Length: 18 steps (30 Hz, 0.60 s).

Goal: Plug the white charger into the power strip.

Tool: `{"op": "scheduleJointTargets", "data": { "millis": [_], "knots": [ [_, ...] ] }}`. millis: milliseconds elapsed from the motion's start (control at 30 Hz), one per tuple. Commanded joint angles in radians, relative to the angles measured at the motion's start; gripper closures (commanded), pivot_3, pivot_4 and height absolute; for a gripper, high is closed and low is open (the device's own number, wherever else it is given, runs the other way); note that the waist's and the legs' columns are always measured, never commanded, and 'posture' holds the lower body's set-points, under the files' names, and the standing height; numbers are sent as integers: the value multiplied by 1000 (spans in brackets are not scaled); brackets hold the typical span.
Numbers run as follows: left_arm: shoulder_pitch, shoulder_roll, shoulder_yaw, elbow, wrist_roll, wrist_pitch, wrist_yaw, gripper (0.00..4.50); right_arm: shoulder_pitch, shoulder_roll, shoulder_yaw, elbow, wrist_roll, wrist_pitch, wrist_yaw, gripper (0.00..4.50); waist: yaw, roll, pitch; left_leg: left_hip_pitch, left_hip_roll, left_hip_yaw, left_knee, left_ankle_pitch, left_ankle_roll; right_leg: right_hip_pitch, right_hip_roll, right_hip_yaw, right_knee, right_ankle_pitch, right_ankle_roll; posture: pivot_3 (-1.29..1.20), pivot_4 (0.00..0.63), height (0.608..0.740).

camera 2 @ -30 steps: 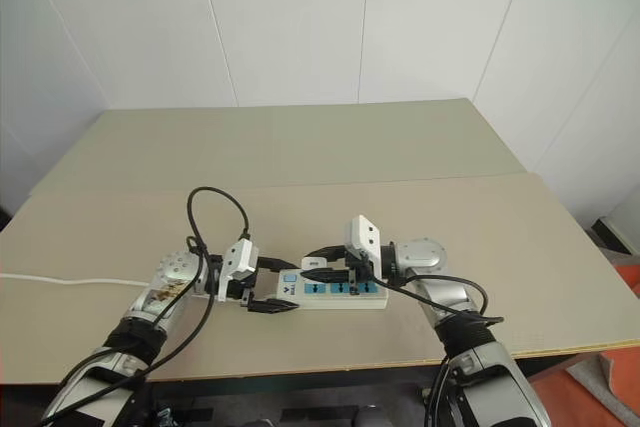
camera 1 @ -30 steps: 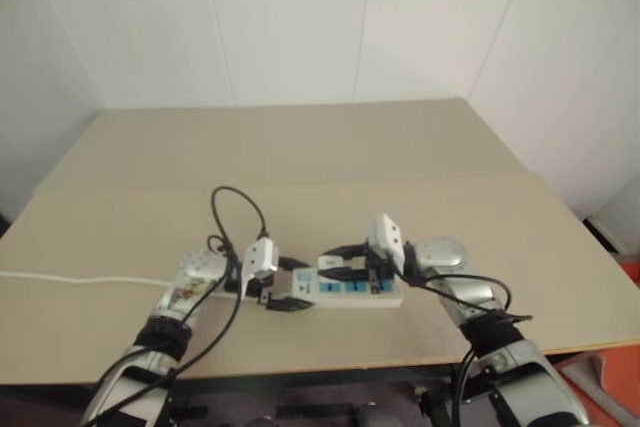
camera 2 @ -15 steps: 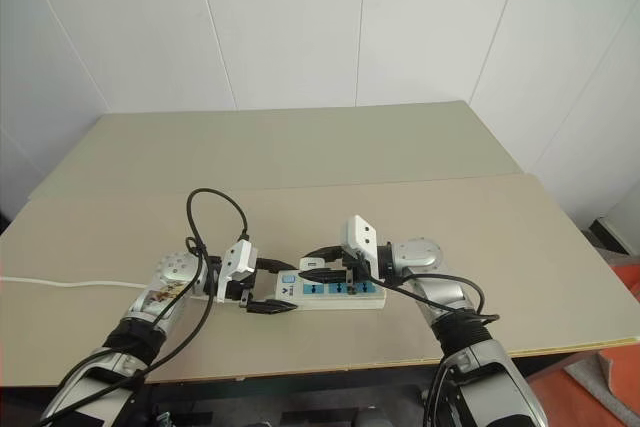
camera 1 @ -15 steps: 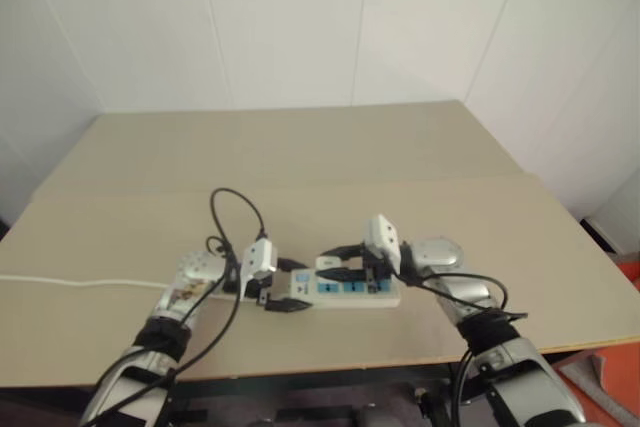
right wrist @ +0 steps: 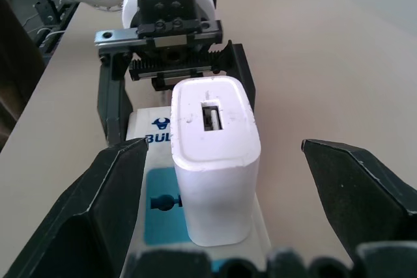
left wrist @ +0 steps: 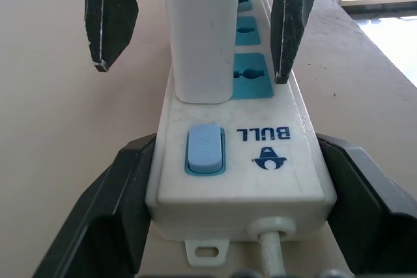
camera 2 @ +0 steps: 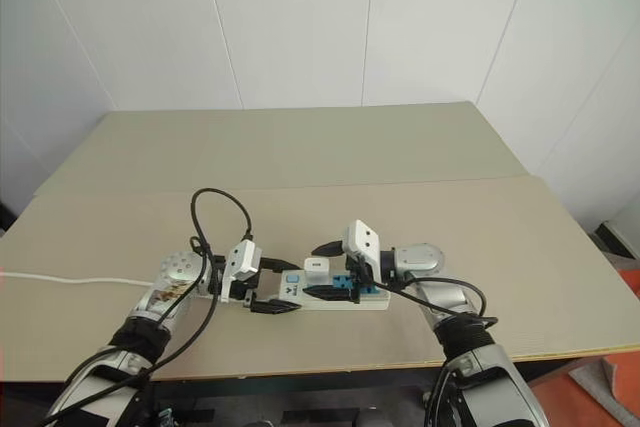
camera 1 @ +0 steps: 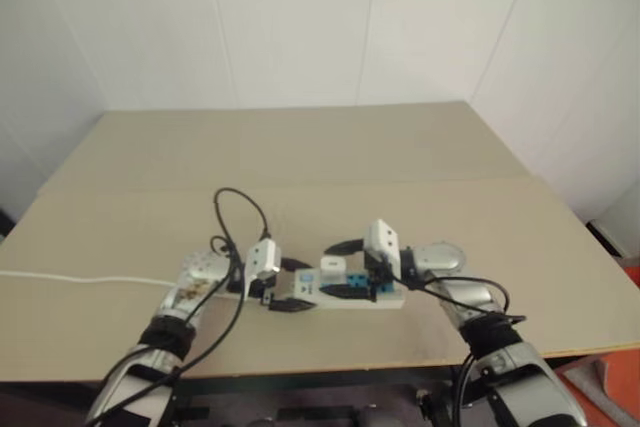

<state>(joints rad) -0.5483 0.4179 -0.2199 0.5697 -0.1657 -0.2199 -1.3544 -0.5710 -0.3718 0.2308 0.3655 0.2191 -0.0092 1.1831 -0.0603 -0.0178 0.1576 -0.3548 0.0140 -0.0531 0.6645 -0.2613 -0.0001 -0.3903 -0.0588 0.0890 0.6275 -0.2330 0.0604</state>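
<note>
The power strip [camera 1: 352, 293] lies on the table between my two hands, its switch end toward my left hand. The white charger [camera 1: 333, 268] stands upright in the socket nearest the switch [left wrist: 205, 150]. My right gripper [right wrist: 221, 151] is open, and its fingers [right wrist: 114, 209] stand apart on either side of the charger [right wrist: 215, 161] without touching it. My left gripper [left wrist: 236, 144] is closed on the strip's switch end. Two blue socket faces [left wrist: 251, 84] behind the charger are free.
The strip's white cord [camera 1: 80, 280] runs off to the left across the beige table [camera 1: 300, 162]. A black cable loop [camera 1: 240, 212] rises from my left wrist. The table's front edge [camera 1: 330, 372] is close below the strip. White walls stand behind.
Only one gripper has opened. The right one has let go of the charger, which now stands alone in the strip. The left one still holds the strip's end. Neither hand has moved.
</note>
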Motion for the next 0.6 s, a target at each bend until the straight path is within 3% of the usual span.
{"op": "scheduleJointTargets", "data": {
  "millis": [33,333,600],
  "knots": [
    [0,1,4,-37,-13,38,-5,42,9,-27,-60,-65,23,8,-30,0,4,0,2,-1,0,0,0,0,0,0,0,0,0,0,0,0,150,740],
    [81,102,89,-348,-147,155,-32,42,40,-166,-175,-200,136,105,32,0,13,0,5,-31,0,0,4,1,-1,-33,0,0,5,6,-9,0,150,740],
    [222,280,220,-669,-287,317,-15,42,172,-355,-336,-336,228,171,61,0,20,-1,11,-31,0,0,4,1,-1,-32,-1,-1,4,6,-8,0,150,740]
  ]
}}
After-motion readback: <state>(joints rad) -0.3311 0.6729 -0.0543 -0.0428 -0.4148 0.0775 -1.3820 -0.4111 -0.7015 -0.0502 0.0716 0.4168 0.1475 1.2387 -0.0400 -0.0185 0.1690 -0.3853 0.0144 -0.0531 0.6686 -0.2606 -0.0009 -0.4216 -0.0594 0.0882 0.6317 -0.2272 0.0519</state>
